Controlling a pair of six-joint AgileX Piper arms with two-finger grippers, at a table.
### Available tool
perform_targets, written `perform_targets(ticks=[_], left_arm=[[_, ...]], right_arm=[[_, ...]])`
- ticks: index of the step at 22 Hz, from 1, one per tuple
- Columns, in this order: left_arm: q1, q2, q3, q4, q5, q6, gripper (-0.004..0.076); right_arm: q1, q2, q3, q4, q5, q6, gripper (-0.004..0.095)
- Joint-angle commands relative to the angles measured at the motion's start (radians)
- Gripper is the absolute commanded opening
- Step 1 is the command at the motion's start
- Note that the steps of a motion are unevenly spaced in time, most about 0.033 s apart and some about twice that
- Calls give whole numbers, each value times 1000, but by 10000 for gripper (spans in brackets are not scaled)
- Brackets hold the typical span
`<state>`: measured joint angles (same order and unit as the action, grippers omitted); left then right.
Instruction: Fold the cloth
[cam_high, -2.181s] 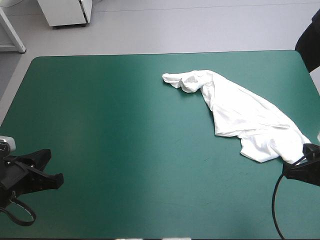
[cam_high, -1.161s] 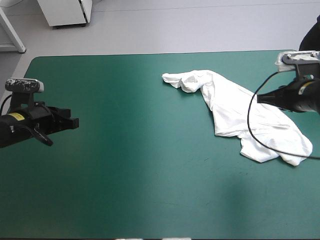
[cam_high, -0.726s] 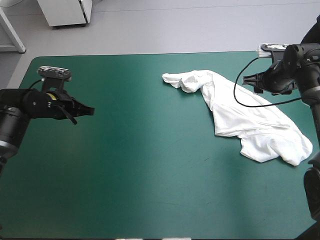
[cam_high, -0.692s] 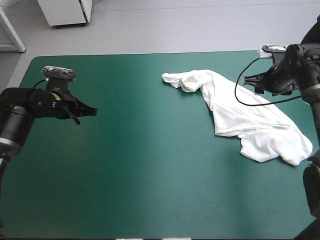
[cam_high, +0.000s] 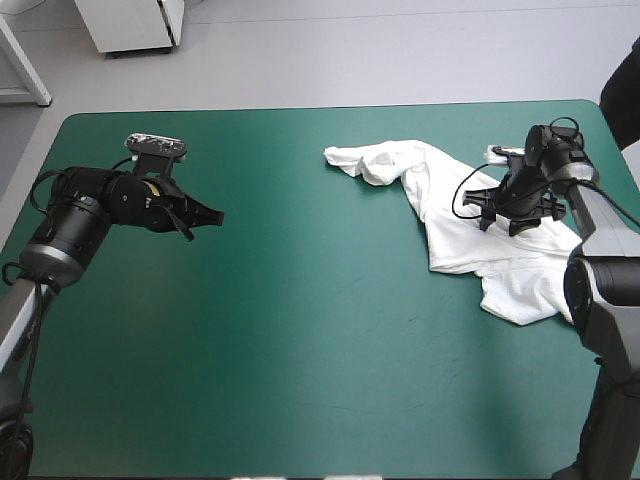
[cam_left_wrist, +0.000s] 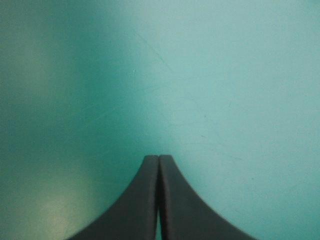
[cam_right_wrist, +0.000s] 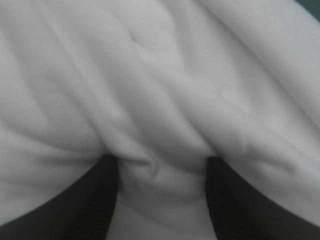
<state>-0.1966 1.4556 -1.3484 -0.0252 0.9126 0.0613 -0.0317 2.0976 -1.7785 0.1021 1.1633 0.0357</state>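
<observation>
Resting my right gripper (cam_right_wrist: 162, 161), black fingers apart, on the crumpled white T-shirt (cam_high: 462, 225) toward the table's (cam_high: 300, 380) far right corner, a fold bunched between them. My left gripper (cam_left_wrist: 158, 159), fingers together, hovers above the table near its left edge.

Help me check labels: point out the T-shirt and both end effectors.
T-shirt (cam_high: 455, 240), high view, middle of the cloth.
left end effector (cam_left_wrist: 159, 159), left wrist view, tips of its shut fingers.
right end effector (cam_right_wrist: 161, 165), right wrist view, between its open fingertips.
</observation>
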Motion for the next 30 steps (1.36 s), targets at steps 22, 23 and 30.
perform_targets(ticks=[22, 23, 30], left_arm=[[-3, -33, -34, -14, -83, -10, -22], [-3, -33, -34, -14, -83, -10, -22], [-3, -33, -34, -12, -83, -10, -22]], right_arm=[[393, -112, -27, 50, 85, -36, -5], [441, -124, -27, 61, 87, -36, -5], [691, -154, 128, 125, 87, -22, -14]])
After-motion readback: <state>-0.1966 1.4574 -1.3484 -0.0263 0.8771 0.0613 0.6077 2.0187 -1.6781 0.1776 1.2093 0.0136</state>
